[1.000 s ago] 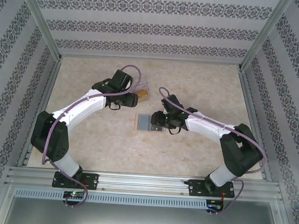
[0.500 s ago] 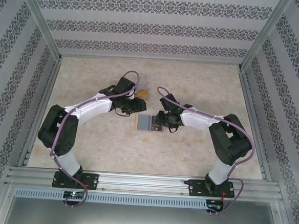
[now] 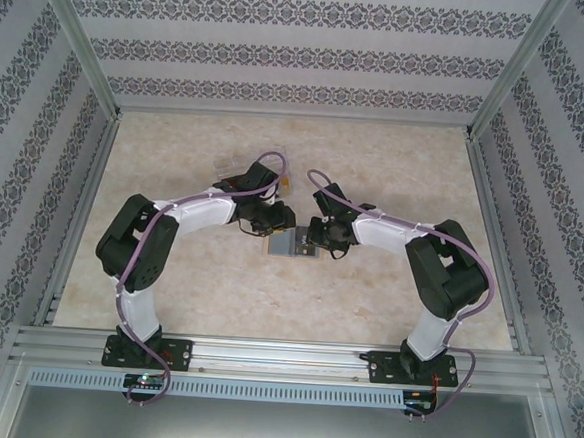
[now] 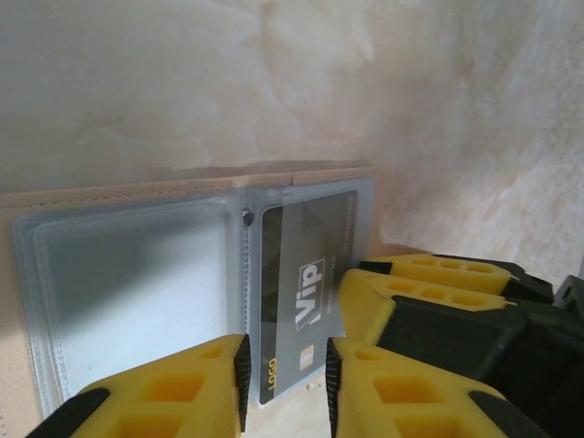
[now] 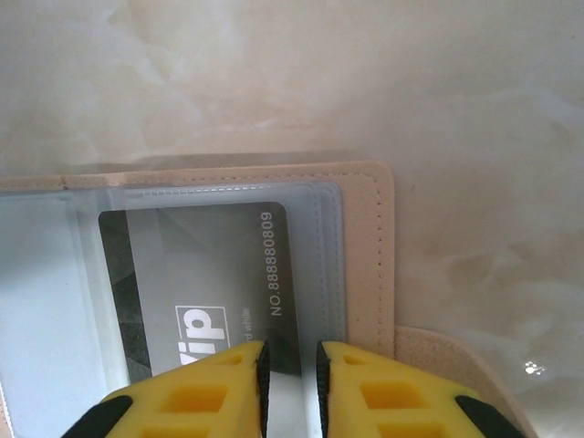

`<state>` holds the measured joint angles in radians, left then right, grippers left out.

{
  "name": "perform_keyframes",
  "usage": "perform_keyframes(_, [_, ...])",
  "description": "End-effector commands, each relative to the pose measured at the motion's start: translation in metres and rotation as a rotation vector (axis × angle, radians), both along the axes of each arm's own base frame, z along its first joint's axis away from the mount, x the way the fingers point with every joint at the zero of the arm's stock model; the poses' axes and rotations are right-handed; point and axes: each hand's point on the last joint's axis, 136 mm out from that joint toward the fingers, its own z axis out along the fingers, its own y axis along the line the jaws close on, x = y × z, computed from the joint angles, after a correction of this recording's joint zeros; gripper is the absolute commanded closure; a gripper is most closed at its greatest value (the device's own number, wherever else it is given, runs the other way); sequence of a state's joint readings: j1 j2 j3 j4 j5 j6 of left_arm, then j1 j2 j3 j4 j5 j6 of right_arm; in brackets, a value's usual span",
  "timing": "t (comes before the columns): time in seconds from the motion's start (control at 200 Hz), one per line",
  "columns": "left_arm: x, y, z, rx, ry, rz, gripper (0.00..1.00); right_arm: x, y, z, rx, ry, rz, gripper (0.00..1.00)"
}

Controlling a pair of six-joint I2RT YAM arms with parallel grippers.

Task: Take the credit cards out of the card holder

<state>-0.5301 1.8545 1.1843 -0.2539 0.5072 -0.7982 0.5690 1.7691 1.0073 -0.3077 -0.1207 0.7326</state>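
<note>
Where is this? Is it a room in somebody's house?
Probably a robot test booth, not a home: left arm and right arm bolted to a metal rail, a marble-look table, patterned wall panels around it.

The card holder (image 3: 282,242) lies open and flat near the middle of the tabletop (image 3: 396,166). It has a pale tan stitched rim and clear plastic sleeves inside. A dark credit card (image 4: 306,274), marked "Vip" and with a pale number, sits in one panel's sleeve.
</note>
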Motion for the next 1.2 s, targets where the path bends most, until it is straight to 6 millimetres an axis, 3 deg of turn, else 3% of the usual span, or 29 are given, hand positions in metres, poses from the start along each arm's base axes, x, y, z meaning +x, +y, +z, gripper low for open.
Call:
perform_keyframes(0.0, [0.000,-0.010,-0.005,-0.032,0.009,-0.015,0.72,-0.002,-0.003,-0.009,-0.003,0.031,0.001,0.76])
perform_keyframes(0.545, [-0.002,-0.024,-0.022,-0.098,0.055,-0.050,0.74,-0.006,-0.005,-0.013,0.010,0.049,0.006,0.78])
perform_keyframes(0.884, [-0.002,-0.019,-0.034,-0.058,0.070,-0.037,0.74,-0.008,-0.006,-0.014,0.012,0.052,0.004,0.79])
perform_keyframes(1.194, [-0.001,-0.030,-0.032,-0.125,0.063,-0.069,0.74,-0.009,-0.004,-0.015,0.022,0.056,0.007,0.79])
